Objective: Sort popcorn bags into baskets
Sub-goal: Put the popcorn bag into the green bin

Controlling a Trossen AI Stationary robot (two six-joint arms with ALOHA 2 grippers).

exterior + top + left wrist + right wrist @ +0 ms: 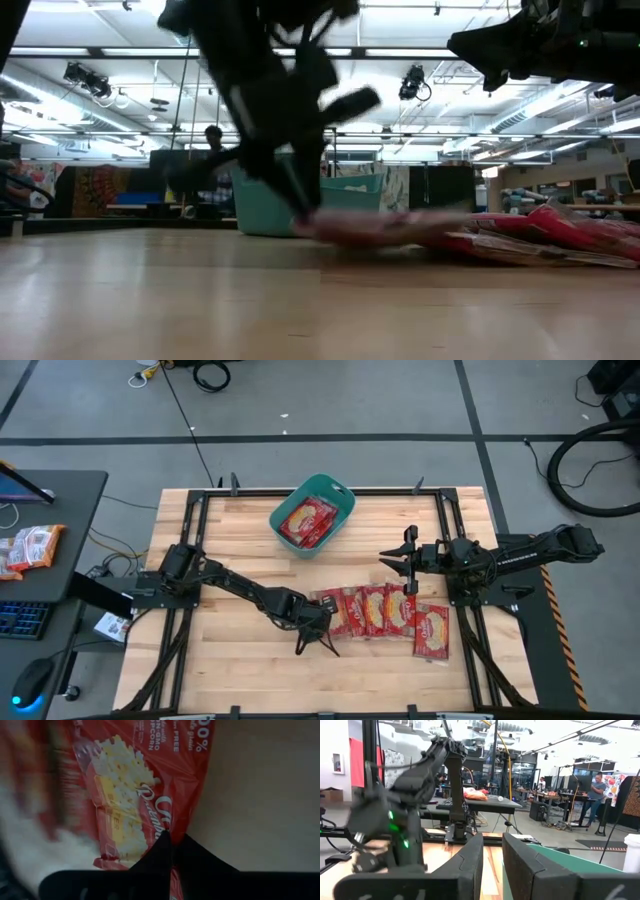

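On the table: a row of red popcorn bags (385,612) lies flat at about 5 o'clock from the centre, overlapping one another like fanned cards.
End bag: the bag (432,632) at the 3 o'clock end sits slightly lower than the rest, touching its neighbour.
Basket: the teal basket (342,492) stands at 12 o'clock near the far edge, well apart from the row, turned at an angle.
Already sorted: at least one popcorn bag (306,521) lies inside the basket; how many are stacked there cannot be told.
Still to go: roughly five bags remain on the wood, so the job looks under halfway done.
Left gripper: the left gripper (318,630) is down at the 9 o'clock end of the row, fingers pinched together on the edge of the nearest bag (135,800), as its wrist view shows.
Right gripper: the right gripper (398,563) hovers high above the table at 3 o'clock, fingers (465,860) spread apart and holding nothing.
Step in hand: likely lifting the end bag to carry it toward 12 o'clock.
Off the table: an orange-and-white packet (30,548) rests on the side desk (75,500) at 9 o'clock, no part of the sort.
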